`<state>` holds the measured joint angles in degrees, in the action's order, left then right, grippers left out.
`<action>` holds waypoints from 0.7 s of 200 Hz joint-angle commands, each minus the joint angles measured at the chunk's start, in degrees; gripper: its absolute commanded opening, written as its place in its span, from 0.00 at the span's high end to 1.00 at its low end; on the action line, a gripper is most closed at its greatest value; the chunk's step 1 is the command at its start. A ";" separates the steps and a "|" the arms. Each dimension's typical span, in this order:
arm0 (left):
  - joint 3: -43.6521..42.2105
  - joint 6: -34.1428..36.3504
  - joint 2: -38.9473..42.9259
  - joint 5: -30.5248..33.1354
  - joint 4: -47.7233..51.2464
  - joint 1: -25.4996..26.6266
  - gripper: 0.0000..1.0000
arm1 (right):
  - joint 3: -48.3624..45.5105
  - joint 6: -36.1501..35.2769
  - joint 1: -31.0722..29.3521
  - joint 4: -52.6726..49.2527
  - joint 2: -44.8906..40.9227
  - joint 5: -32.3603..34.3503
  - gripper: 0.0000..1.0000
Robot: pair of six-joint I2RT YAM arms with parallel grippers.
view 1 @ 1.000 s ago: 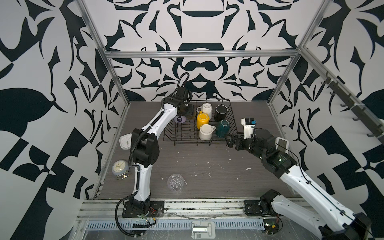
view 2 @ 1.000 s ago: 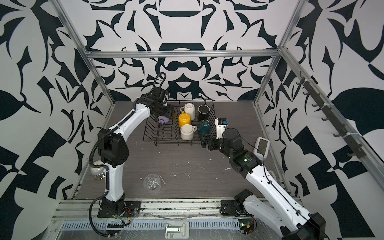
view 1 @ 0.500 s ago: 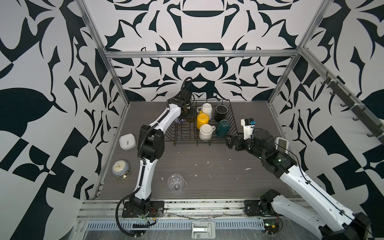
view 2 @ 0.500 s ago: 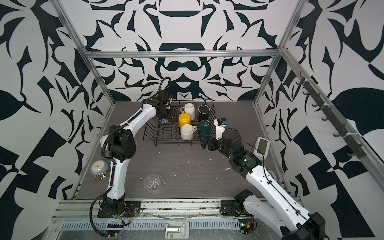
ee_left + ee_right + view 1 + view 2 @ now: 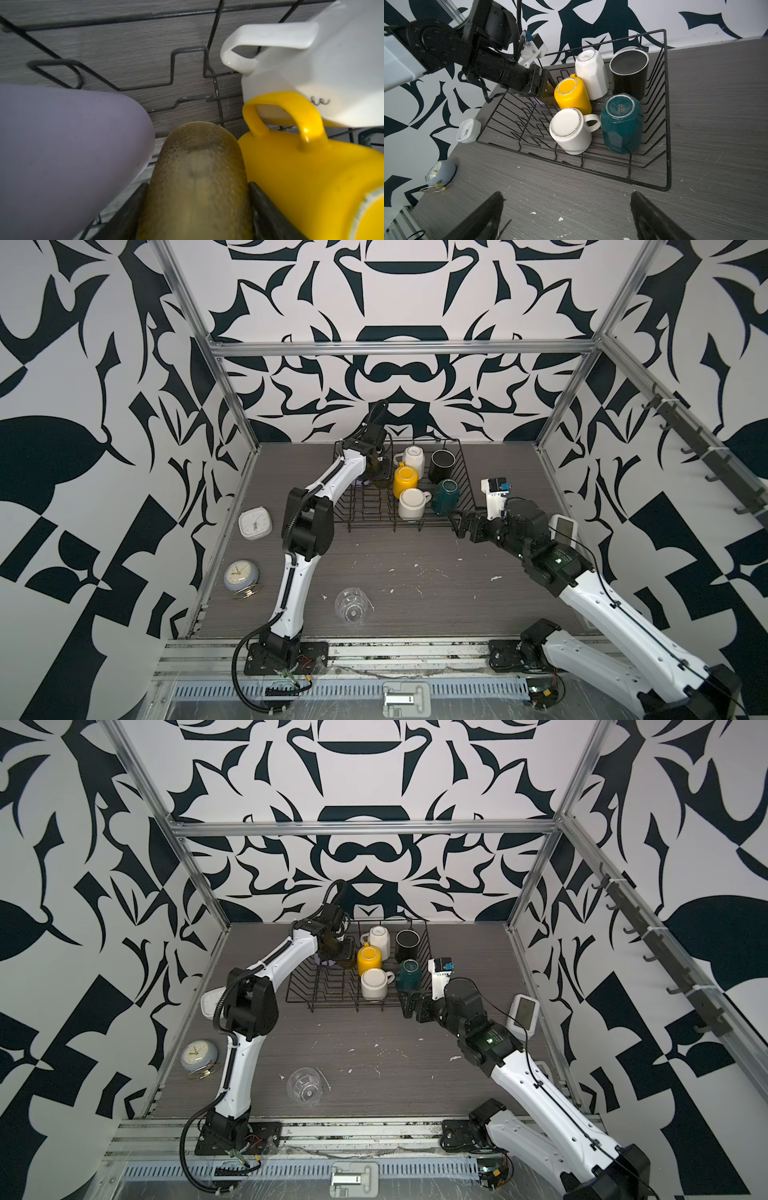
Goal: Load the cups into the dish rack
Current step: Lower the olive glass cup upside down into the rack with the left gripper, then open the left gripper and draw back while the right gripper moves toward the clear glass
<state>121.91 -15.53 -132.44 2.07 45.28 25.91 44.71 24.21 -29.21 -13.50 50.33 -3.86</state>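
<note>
Since a second ago the left arm's elbow has swung towards the rack and the left hand (image 5: 376, 464) has sunk lower into the far left corner of the dish rack (image 5: 591, 169), clamped on the amber glass (image 5: 197, 176). Grey wood-grain counter (image 5: 415, 572), flecked with white crumbs, lies inside walls (image 5: 395, 302) of bold black-and-white shapes edged with aluminium framing (image 5: 399, 349). Black wire with upright prongs, the rack stands at the counter's back. Speckled and translucent, the amber glass sits between the lilac tumbler (image 5: 62, 155) and the yellow mug (image 5: 405, 481). Nearby in the rack are the white mug (image 5: 413, 456), black mug (image 5: 442, 460), teal mug (image 5: 445, 495) and off-white mug (image 5: 411, 504). Near the front edge, well apart, rests the clear glass (image 5: 351, 605). Just before the rack's near right corner, the right hand (image 5: 566, 207) hovers over the counter, spread wide.
</note>
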 commanded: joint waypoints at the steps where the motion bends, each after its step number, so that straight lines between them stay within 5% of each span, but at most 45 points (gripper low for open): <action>1: 1.59 -0.13 -1.08 -0.04 2.90 0.28 0.24 | 0.09 -0.39 0.23 1.24 0.17 -0.36 0.03; 37: 1.22 0.00 -0.30 -0.04 2.90 0.30 0.11 | 0.14 -0.42 0.29 1.35 0.30 -0.44 0.03; 140: -8.08 1.68 15.25 3.36 -2.86 0.31 0.06 | 2.48 -0.65 0.23 -0.72 2.28 -1.13 0.05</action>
<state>116.99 -14.98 -125.93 2.94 44.47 26.06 44.75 24.21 -29.21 -13.67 51.75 -4.27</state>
